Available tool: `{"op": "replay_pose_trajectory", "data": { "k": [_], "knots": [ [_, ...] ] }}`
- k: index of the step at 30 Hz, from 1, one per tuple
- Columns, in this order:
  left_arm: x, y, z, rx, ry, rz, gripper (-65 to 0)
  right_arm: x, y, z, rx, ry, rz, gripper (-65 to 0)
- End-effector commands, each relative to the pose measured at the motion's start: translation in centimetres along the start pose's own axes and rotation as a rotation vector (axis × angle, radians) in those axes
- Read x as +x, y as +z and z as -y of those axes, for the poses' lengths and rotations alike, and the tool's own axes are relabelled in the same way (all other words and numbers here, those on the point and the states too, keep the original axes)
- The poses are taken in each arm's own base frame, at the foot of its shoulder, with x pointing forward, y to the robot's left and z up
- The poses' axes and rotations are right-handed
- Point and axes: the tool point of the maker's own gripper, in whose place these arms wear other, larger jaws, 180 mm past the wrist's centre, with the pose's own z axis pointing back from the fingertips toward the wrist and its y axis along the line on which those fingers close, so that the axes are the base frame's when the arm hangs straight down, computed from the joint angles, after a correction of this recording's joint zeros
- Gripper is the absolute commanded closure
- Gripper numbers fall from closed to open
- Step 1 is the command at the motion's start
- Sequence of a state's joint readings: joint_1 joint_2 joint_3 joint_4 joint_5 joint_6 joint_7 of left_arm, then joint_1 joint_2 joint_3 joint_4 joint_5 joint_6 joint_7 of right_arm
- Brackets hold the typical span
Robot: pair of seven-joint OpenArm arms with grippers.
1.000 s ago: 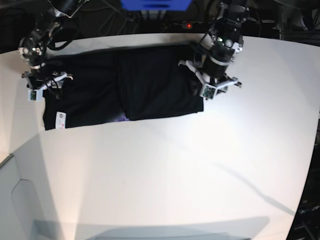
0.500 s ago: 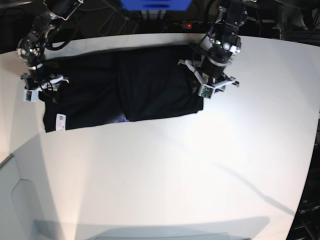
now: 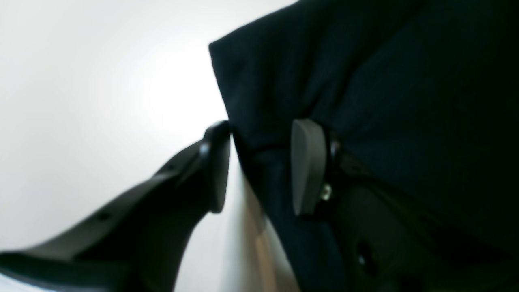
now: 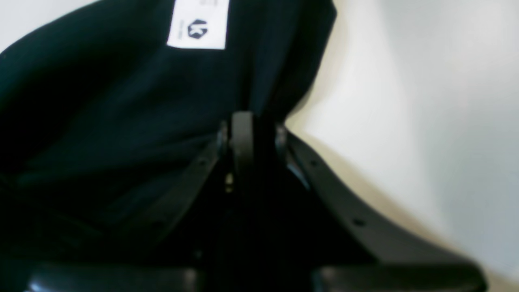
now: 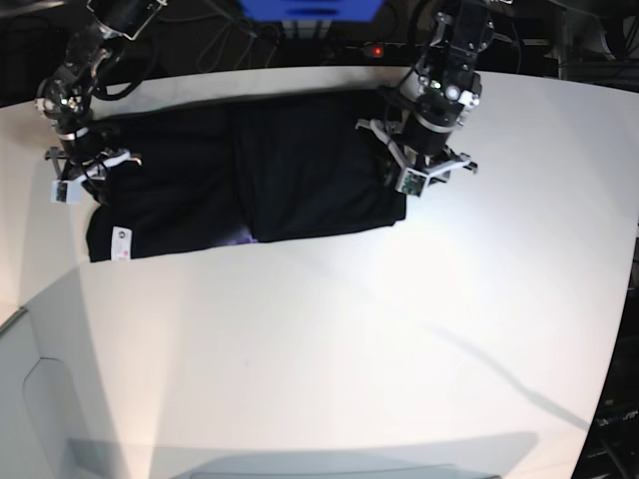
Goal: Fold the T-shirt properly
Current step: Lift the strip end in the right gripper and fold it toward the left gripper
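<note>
1. T-shirt (image 5: 250, 180) cloth is spread black and partly folded along the far edge of the white worktop (image 5: 399, 349), reaching from near the far-left corner toward the middle, with one panel already laid over the centre.
2. A small white label (image 5: 122, 242) is seen near the shirt's near-left corner, and a sliver of purple print shows at the near hem.
3. The right gripper (image 4: 253, 138) is closed tight on a bunched fold at the shirt's left end; in the right wrist view the fingers are pressed together with cloth pinched between them.
4. The left gripper (image 3: 259, 166) is placed at the shirt's right edge with its jaws parted; one finger (image 3: 308, 166) lies over the cloth, the other beside the hem over bare worktop, so nothing is held yet.
5. The step in hand is judged to be the gripping of the left end for the next fold.
6. A firm hold by the right jaws on the hem is called for next, then a lift of the left end.
7. Dark cables and a blue object (image 5: 310, 8) are seen beyond the far edge; nothing is found in the way.
</note>
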State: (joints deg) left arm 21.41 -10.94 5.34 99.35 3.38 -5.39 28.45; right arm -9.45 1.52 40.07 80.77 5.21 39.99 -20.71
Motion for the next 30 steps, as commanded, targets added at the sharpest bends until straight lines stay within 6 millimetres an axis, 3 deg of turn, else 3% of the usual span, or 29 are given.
{"op": "replay_pose_trajectory", "data": {
  "k": [1, 4, 11, 16, 23, 25, 30],
  "knots": [
    [0.5, 0.1, -0.4, 0.012, -0.002, 0.02, -24.2, -2.7, 0.5, 0.1, -0.007, 0.048, -0.126, 0.0],
    [0.6, 0.2, -0.4, 0.012, -0.003, 0.021, -24.2, -1.2, 0.7, -0.5, 0.003, 0.084, -0.093, 0.0],
    [0.7, 0.2, -0.4, 0.013, -0.002, 0.023, -24.2, 4.5, 2.1, -1.6, -0.021, 0.162, 0.054, 0.0],
    [0.7, 0.2, -0.4, 0.013, -0.002, 0.023, -24.2, 8.2, 3.6, -3.8, -0.028, 0.192, 0.163, 0.0],
    [0.6, 0.2, -0.4, 0.016, 0.0, 0.02, -24.2, 10.5, 5.1, -6.6, -0.021, 0.178, 0.25, 0.0],
    [0.6, 0.2, -0.4, 0.016, 0.0, 0.02, -24.2, 10.3, 5.2, -8.2, 0.023, 0.201, 0.246, 0.0],
    [0.4, 0.2, -0.4, 0.016, -0.002, 0.012, -24.2, 9.4, 5.3, -16.1, 0.248, 0.246, 0.247, 0.0]
  ]
}}
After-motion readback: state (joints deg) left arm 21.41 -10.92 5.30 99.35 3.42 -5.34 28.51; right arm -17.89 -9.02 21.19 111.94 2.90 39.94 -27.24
